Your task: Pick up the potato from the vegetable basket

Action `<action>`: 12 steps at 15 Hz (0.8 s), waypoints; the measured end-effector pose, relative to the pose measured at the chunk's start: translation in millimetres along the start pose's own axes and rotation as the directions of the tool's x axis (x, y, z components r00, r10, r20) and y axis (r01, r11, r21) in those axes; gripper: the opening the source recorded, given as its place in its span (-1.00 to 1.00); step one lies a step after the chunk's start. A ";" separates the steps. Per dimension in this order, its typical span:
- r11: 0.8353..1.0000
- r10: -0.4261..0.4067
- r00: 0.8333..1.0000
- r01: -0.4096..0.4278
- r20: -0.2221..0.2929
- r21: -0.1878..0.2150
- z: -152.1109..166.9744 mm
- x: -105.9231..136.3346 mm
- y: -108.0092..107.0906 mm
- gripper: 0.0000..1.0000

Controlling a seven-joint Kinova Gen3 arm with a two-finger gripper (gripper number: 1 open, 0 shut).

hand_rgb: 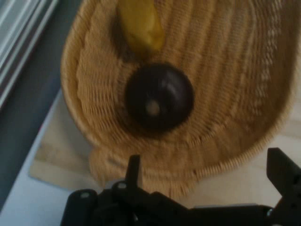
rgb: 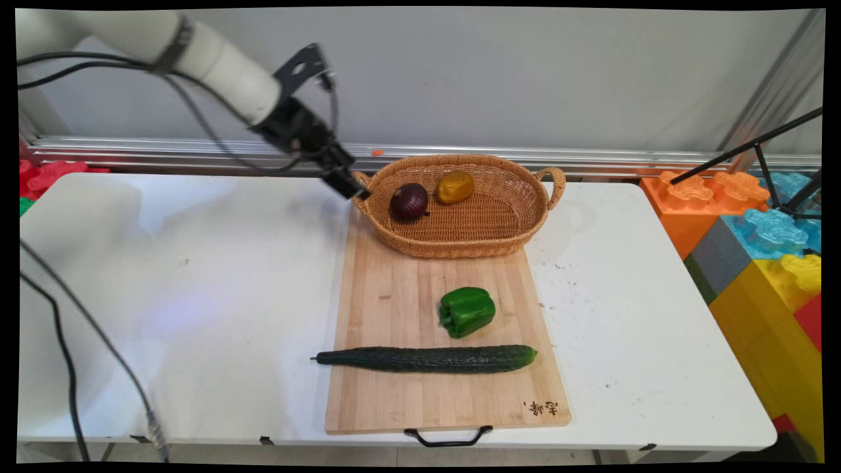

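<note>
While my black two-finger jaws (rgb: 351, 187) hang just at the left handle of the oval woven wicker basket (rgb: 525, 217), they stand open, fingers (hand_rgb: 134, 170) spread wide in the hand view, gripping nothing. Basket sits on the far end of the light bamboo cutting board (rgb: 394, 309), on the white tabletop (rgb: 197, 295). Inside the basket: a dark purple round onion (rgb: 409, 201) toward its left side and a yellow-brown lumpy pepper (rgb: 454, 187) just beside it, farther back. Onion is glossy, near-black, pale spot at its end facing my hand camera. On the bare board nearer the camera: a blocky green bell pepper (rgb: 466, 311), then a long dark green cucumber (rgb: 427, 359) lying crosswise, its stem end past the board's left edge. Big coloured plastic blocks (rgb: 755, 249) stand off the tabletop's right.
</note>
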 end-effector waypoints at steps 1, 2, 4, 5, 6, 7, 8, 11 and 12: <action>1.000 -0.001 1.000 0.001 0.000 0.011 4.7 8.3 0.6 1.00; 1.000 -0.006 1.000 0.006 0.001 0.028 12.5 20.4 1.5 1.00; 0.997 -0.027 1.000 0.027 0.004 0.066 31.1 45.6 2.8 1.00; 0.996 -0.039 0.999 0.039 0.004 0.081 39.9 56.0 3.0 1.00; 0.993 -0.058 0.998 0.057 0.003 0.099 51.3 68.4 2.8 1.00; 0.991 -0.075 0.997 0.074 0.001 0.110 61.4 77.9 2.2 1.00; 0.989 -0.091 0.996 0.090 0.000 0.119 71.6 86.4 1.6 1.00; 0.980 -0.147 0.989 0.145 0.003 0.138 107.7 105.5 -1.9 1.00; 0.977 -0.163 0.987 0.161 0.006 0.141 118.3 108.7 -2.9 1.00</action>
